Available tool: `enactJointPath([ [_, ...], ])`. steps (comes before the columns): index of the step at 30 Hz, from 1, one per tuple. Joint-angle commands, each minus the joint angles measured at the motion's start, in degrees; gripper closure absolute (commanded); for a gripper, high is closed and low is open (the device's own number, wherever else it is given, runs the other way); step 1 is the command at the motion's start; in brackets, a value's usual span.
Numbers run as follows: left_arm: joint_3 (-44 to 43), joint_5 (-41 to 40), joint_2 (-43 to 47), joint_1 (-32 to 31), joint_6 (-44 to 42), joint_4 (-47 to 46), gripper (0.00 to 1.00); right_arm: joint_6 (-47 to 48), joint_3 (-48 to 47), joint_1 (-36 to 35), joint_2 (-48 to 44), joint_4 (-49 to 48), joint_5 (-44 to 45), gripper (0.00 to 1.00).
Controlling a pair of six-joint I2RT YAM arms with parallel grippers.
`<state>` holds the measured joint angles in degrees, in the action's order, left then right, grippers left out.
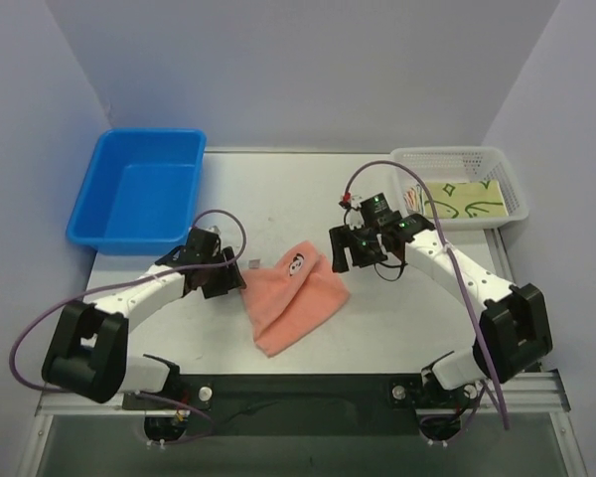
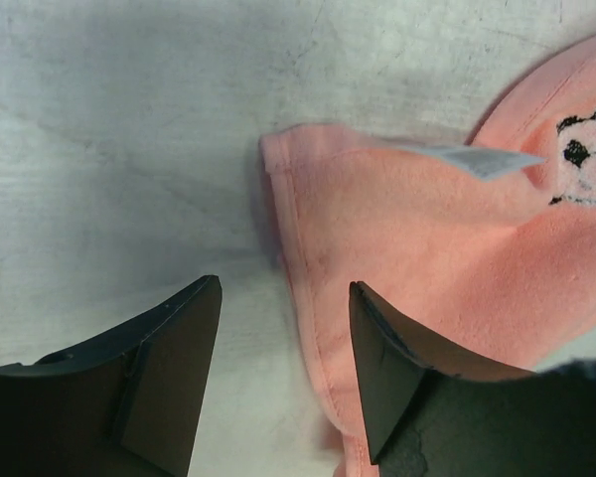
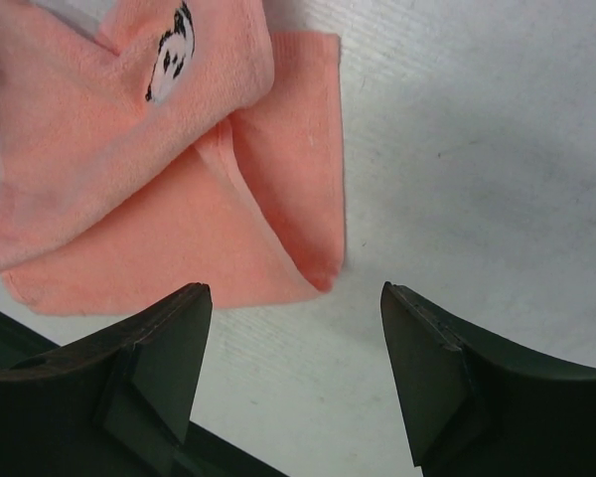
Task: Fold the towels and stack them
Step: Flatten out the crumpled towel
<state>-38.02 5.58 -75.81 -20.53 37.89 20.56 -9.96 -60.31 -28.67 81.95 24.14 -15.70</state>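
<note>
Left gripper (image 2: 284,288): apart, empty, over towel's (image 1: 296,298) hem.
Right gripper (image 3: 295,290): apart, empty, beside its corner.
Risk: you pinch one layer, and the fold springs open.

The table (image 1: 278,189) is lit brightly and evenly from overhead, and a cool lavender cast is given to the walls (image 1: 308,70). Soft, diffuse shadows are thrown beneath both arms. In the left wrist view a grey shadow is cast beside the hem of the salmon-pink towel (image 2: 427,258), and the picture is slightly soft. The fingers (image 3: 159,368) of the right gripper (image 3: 296,293) are rendered nearly black, with little detail.
</note>
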Motion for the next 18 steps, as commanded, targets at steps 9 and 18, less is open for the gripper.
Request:
enactJointPath([
  [9,-4.69,0.04,-10.49,0.23,-0.62,-10.27,0.36,4.51,-16.32,-0.34,18.49,-2.43,-0.99,0.31],
  [18,-5.40,-0.93,-15.24,0.14,-0.62,-11.76,0.48,3.89,-24.93,-0.34,31.24,-4.45,-8.28,0.31],
])
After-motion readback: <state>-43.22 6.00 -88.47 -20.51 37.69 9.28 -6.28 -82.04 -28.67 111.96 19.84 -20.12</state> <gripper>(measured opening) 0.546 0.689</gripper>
